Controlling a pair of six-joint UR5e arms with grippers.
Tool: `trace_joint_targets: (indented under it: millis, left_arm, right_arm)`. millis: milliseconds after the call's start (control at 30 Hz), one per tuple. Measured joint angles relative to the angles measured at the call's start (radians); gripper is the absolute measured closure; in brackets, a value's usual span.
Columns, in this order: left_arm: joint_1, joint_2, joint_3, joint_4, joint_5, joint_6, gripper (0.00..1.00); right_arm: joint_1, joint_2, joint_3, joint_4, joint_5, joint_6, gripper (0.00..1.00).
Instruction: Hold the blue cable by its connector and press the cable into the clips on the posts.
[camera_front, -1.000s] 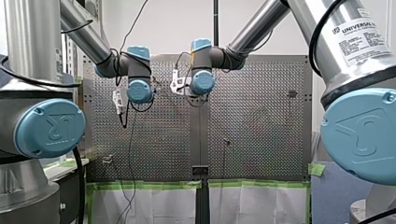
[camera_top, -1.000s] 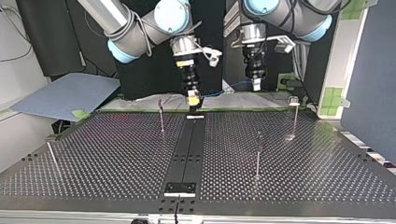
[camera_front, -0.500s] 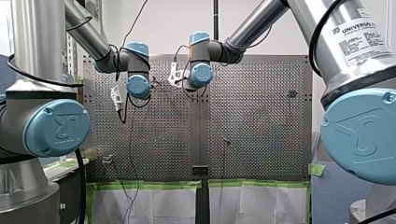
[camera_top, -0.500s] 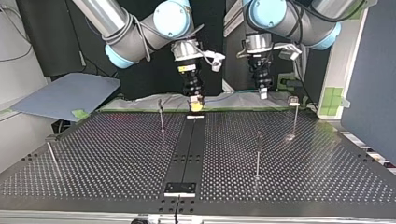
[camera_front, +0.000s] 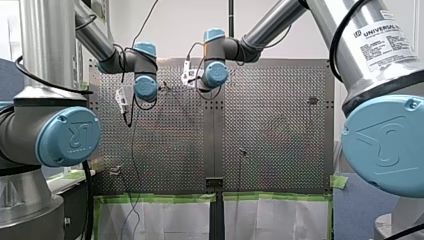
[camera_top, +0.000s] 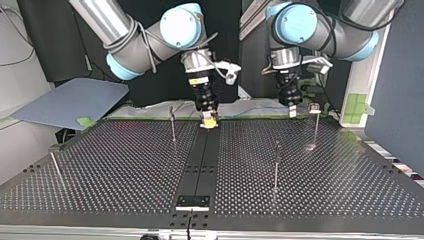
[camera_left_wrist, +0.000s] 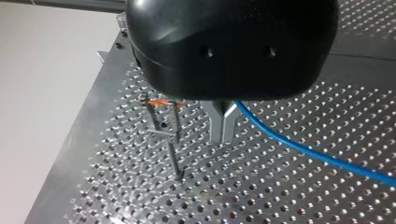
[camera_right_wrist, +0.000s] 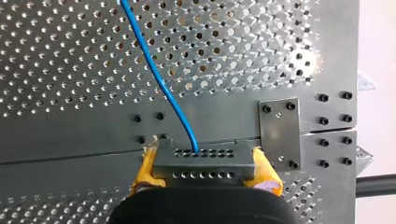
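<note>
In the right wrist view my right gripper (camera_right_wrist: 203, 179) has its yellow pads (camera_right_wrist: 145, 170) shut on a grey connector block (camera_right_wrist: 203, 161). The blue cable (camera_right_wrist: 159, 79) runs out of that block across the perforated table. In the top view this gripper (camera_top: 209, 120) hangs over the far end of the table's dark middle strip. My left gripper (camera_left_wrist: 223, 133) has its metal fingers together, and the blue cable (camera_left_wrist: 303, 149) comes out from between them. A thin post with a clip (camera_left_wrist: 161, 122) stands just beside it. In the top view my left gripper (camera_top: 292, 111) is close to the far-right post's clip (camera_top: 314, 106).
Other thin posts stand on the perforated table (camera_top: 125, 170): one beside the middle strip (camera_top: 172, 125), one nearer the camera (camera_top: 276, 162), one at the top view's left edge (camera_top: 55, 167). A grey sheet (camera_top: 70, 102) lies off the table's far-left corner.
In the top view my left gripper has moved right and down, toward the far-right post. My right gripper has moved a little down the view over the middle strip, still holding the connector.
</note>
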Motion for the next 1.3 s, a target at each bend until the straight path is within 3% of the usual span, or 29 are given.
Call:
trace_joint_targets:
  millis: [333, 600, 900, 1300]
  left_arm:
    - [0.013, 0.0, 0.036, -0.006, 0.016, -0.006, 1.0]
    - [0.033, -0.001, 0.048, -0.001, 0.041, -0.013, 1.0]
    - [0.055, -0.005, 0.075, 0.0, 0.052, -0.015, 1.0]
    - [0.076, -0.039, 0.098, -0.001, 0.07, -0.016, 1.0]
  right_arm:
    - [-0.009, 0.038, -0.055, 0.033, -0.024, 0.011, 1.0]
    - [-0.018, 0.067, -0.111, 0.052, -0.044, 0.037, 1.0]
    - [-0.033, 0.108, -0.176, 0.086, -0.058, 0.041, 1.0]
    - [-0.047, 0.124, -0.208, 0.089, -0.085, 0.049, 1.0]
